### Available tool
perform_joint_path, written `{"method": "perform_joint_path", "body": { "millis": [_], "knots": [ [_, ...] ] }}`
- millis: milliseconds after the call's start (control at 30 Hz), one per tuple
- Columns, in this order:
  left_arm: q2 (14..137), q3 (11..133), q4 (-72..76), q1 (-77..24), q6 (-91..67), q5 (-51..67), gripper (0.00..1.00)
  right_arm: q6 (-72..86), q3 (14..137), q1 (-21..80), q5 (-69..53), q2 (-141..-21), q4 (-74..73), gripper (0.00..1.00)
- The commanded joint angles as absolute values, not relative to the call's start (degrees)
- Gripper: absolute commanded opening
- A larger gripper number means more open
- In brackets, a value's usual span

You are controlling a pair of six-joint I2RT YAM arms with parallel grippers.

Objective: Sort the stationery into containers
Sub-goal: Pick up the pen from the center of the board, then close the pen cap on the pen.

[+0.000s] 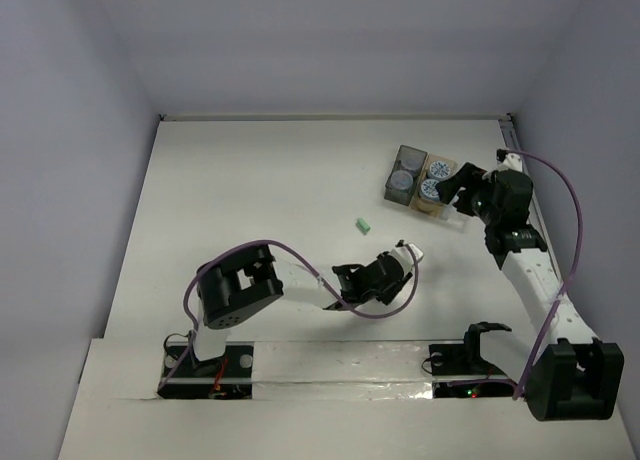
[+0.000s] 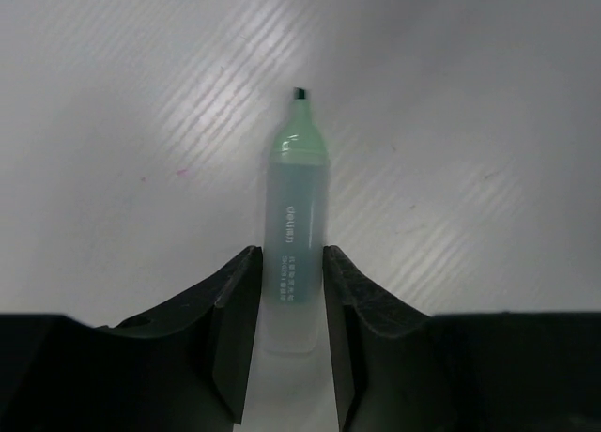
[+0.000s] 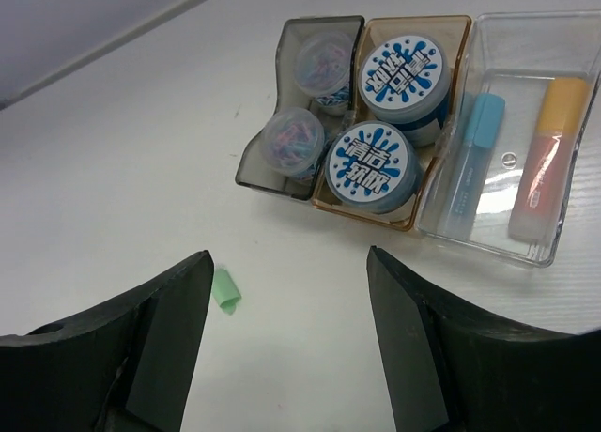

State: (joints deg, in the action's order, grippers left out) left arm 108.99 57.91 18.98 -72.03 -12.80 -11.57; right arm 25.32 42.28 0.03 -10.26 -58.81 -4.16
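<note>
A mint green stick (image 2: 297, 197) with its dark tip bare points away from my left gripper (image 2: 292, 254), whose jaws press both sides of its barrel. From above, this gripper (image 1: 400, 261) is mid-table. A loose green cap (image 3: 225, 291) lies on the table beside my right gripper's left finger. My right gripper (image 3: 288, 263) is open and empty, just in front of the containers. The dark grey tray (image 3: 254, 164) holds two clear-topped jars (image 3: 293, 141). Two blue-white jars (image 3: 371, 164) fill the tan tray (image 3: 418, 20). In the clear tray (image 3: 526, 56) lie a light blue stick (image 3: 474, 160) and an orange-salmon stick (image 3: 545, 160).
The trays (image 1: 420, 180) stand at the back right of the white table, near its right edge. The green cap (image 1: 365, 224) lies between the trays and the left arm. A purple cable (image 1: 300, 260) loops over the left arm. Grey walls enclose the table.
</note>
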Motion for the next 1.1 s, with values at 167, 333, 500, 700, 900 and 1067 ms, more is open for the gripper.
{"method": "perform_joint_path", "body": {
  "millis": [167, 333, 500, 700, 900, 1067],
  "knots": [
    [114.4, 59.6, 10.4, -73.7, -13.7, -23.0, 0.04, 26.6, 39.6, 0.3, -11.0, -52.3, -1.5, 0.72],
    [106.2, 53.5, 15.5, -73.1, -14.7, -23.9, 0.00, 26.4, 39.3, 0.3, -15.2, -51.8, -1.6, 0.34],
    [89.3, 41.3, 25.4, -68.7, -17.9, -14.8, 0.00, 24.4, 41.9, 4.7, -19.5, -56.1, -3.0, 0.24],
    [72.5, 27.6, 31.2, -58.9, -22.1, -4.9, 0.00, 21.1, 46.3, 17.5, -13.0, -64.6, -4.7, 0.26],
    [62.8, 20.1, 32.8, -53.0, -23.8, 2.0, 0.00, 16.4, 54.8, 26.8, -7.8, -78.8, -9.6, 0.57],
    [60.6, 16.5, 37.3, -50.9, -25.4, 7.0, 0.00, 12.9, 61.2, 30.0, -3.3, -88.6, -12.8, 0.64]
  ]
}}
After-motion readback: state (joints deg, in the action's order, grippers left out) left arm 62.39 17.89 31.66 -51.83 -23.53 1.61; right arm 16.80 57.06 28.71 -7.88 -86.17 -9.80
